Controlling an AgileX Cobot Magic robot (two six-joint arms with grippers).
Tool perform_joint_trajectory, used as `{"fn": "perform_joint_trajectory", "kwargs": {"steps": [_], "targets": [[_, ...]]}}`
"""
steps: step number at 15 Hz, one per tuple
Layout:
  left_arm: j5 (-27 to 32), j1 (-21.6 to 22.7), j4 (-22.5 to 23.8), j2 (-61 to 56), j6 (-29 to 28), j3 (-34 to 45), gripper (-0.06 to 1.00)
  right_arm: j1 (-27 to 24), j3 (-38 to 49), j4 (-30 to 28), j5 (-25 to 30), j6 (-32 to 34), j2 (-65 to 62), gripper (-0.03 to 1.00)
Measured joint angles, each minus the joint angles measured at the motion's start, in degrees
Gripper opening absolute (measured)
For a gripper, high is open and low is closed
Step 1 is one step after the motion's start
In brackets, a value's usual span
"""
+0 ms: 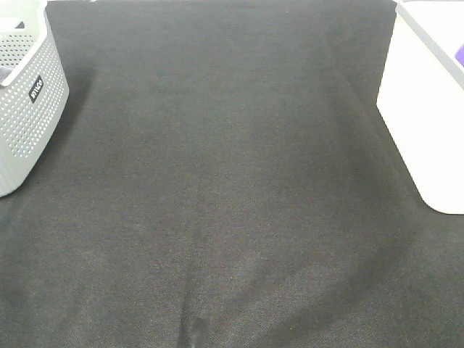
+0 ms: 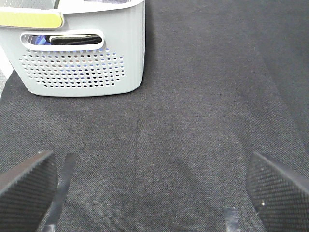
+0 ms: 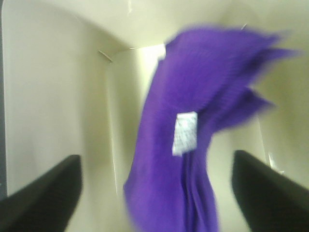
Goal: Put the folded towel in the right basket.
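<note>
Black woven cloth [image 1: 217,217] is covering the whole work surface, and a faint crease is running through it from the near edge toward the far edge. In the left wrist view, the left gripper [image 2: 154,193] is hanging above this cloth with its two dark textured fingers [image 2: 29,186] spread wide, only bare cloth showing between them. Beyond it, a pale grey perforated plastic basket [image 2: 87,72] is standing on the cloth and carrying a yellow-green strip [image 2: 29,18] along its rim. Dark and blue items are showing through its handle slot, too hidden to identify.

In the exterior view, the grey basket is sitting at the far left edge. A white smooth-walled plastic basket [image 1: 420,123] is sitting at the far right edge, well apart from it. A small patch of the purple fabric towel [image 1: 460,52] is showing inside the white basket.

In the right wrist view, the right gripper [image 3: 154,188] is hanging over the inside of the white basket with its dark fingers [image 3: 43,193] spread wide and gripping nothing. The towel is lying between and beyond them within the basket walls, blurred, with a small white label [image 3: 185,133] facing the camera. Whether it is resting on the basket floor cannot be told.
</note>
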Motion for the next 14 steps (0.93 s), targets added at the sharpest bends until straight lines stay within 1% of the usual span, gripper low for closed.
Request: {"fn": "perform_joint_trajectory", "kwargs": {"steps": [1,2,4,5,6,7,8,9,10,12,14], "targets": [[0.0,0.0,0.0,0.0,0.0,0.0,0.99,0.0,0.0,0.17,0.0,-0.06,0.0,0.92],[0.0,0.0,0.0,0.0,0.0,0.0,0.99,0.0,0.0,0.57,0.0,-0.57,0.0,0.95],[0.0,0.0,0.0,0.0,0.0,0.0,0.99,0.86,0.0,1.2,0.0,1.15,-0.17,0.96],[0.0,0.0,0.0,0.0,0.0,0.0,0.99,2.75,0.0,0.74,-0.06,2.01,-0.69,0.97],[0.0,0.0,0.0,0.0,0.0,0.0,0.99,5.73,0.0,-0.06,-0.06,2.12,-1.6,0.97],[0.0,0.0,0.0,0.0,0.0,0.0,0.99,9.8,0.0,-0.8,-0.06,2.12,-2.75,0.97],[0.0,0.0,0.0,0.0,0.0,0.0,0.99,9.8,0.0,-0.8,-0.06,2.12,-2.75,0.97],[0.0,0.0,0.0,0.0,0.0,0.0,0.99,13.58,0.0,-1.66,-0.06,2.29,-3.95,0.97],[0.0,0.0,0.0,0.0,0.0,0.0,0.99,18.62,0.0,-2.98,0.06,3.21,-5.79,0.97],[0.0,0.0,0.0,0.0,0.0,0.0,0.99,22.06,0.63,-4.07,0.0,4.24,-8.59,0.97],[0.0,0.0,0.0,0.0,0.0,0.0,0.99,22.63,10.14,-3.04,-0.11,5.04,-16.67,0.97]]}}
